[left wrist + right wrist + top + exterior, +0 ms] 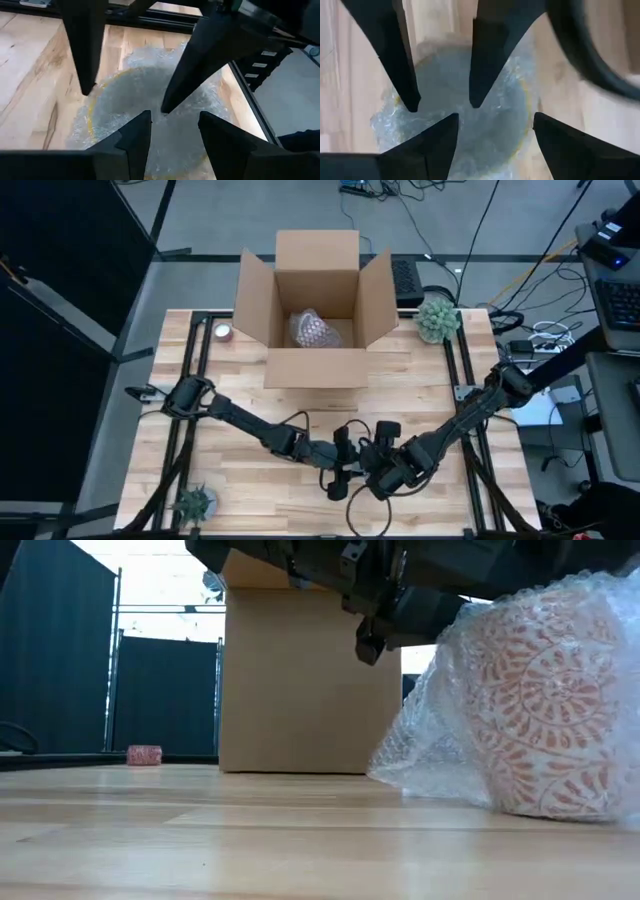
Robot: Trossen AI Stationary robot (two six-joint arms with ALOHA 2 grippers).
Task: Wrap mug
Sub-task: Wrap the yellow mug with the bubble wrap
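Bubble wrap (440, 755) loosely covered the patterned mug (548, 710) in front of the cardboard box (314, 310), both grippers, left (175, 137) and right (495, 140), hovering above with fingers spread; tucking loose edges snugly should probably come next.

Mug (545, 710): white ceramic, orange-red leaf/scroll pattern, sitting on the counter (250, 840) near its front edge. Clear bubble wrap (425, 750) covers it loosely, crinkled, with the excess trailing onto the wood on one side. From above, wrap lies over the round rim (100, 100). Second bubble-wrapped patterned item (313, 330) sits inside the open cardboard box (312, 365).
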